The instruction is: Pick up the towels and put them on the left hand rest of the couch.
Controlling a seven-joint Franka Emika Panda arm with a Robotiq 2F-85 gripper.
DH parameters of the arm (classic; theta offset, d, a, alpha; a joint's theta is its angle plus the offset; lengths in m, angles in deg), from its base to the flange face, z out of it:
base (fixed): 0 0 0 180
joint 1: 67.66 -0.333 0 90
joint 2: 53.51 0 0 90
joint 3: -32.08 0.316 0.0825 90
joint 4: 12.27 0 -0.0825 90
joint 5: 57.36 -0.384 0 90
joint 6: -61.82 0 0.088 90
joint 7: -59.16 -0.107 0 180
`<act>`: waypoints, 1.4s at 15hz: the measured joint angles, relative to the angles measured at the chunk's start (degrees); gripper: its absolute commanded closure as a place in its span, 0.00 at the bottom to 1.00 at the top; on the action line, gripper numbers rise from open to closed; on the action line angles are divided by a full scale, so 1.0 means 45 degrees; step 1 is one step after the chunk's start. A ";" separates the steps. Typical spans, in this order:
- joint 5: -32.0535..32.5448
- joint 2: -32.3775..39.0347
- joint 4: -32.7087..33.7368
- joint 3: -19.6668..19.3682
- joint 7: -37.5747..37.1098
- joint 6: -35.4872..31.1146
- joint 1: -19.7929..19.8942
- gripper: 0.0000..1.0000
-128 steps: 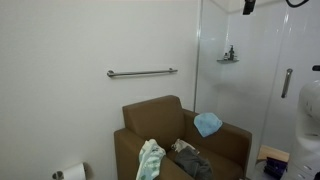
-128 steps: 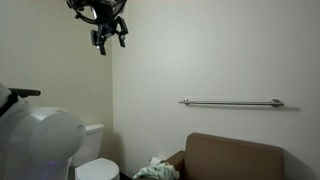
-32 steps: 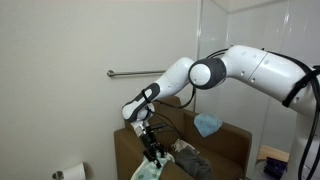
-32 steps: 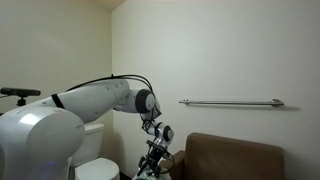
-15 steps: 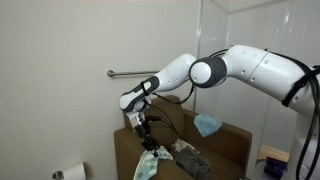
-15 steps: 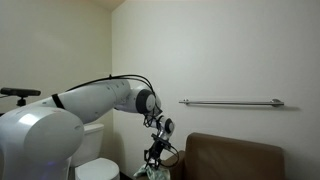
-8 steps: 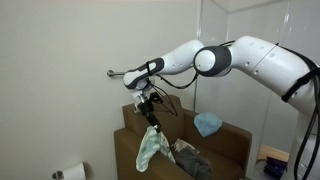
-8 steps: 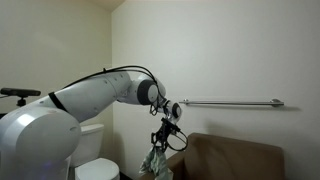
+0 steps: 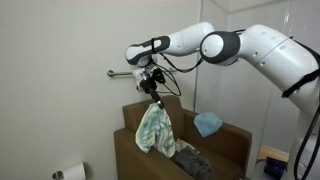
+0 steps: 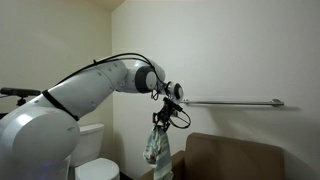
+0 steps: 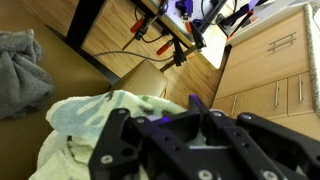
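Note:
My gripper (image 9: 155,90) is shut on a pale green and white towel (image 9: 155,130), which hangs free above the brown couch (image 9: 225,140), over its seat near the left hand rest (image 9: 124,150). In an exterior view the gripper (image 10: 165,113) holds the towel (image 10: 156,146) beside the couch (image 10: 240,158). The wrist view shows the black gripper (image 11: 197,108) pinching the towel (image 11: 95,112). A blue towel (image 9: 208,124) lies on the right arm rest. A dark grey towel (image 9: 190,161) lies on the seat and shows as a grey towel (image 11: 20,65) in the wrist view.
A metal grab bar (image 9: 120,73) runs along the wall just behind the gripper, and the same grab bar (image 10: 235,102) appears above the couch. A toilet (image 10: 95,165) and a paper roll (image 9: 68,173) stand left of the couch. A glass shower wall (image 9: 235,60) stands behind it.
The gripper has risen from the couch seat to bar height, lifting the pale green towel so it now hangs clear. The other towels have not moved.

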 measured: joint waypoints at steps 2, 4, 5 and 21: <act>-0.0138 -0.0383 0.0001 -0.0024 -0.0008 0.0261 0.0232 1.00; -0.0445 -0.0735 0.0000 -0.0142 -0.0033 0.0469 0.0635 1.00; -0.0637 -0.0888 0.0001 -0.0209 -0.0035 0.0547 0.0904 1.00; -0.0960 -0.0841 0.0566 -0.0632 0.0260 0.1692 0.2219 1.00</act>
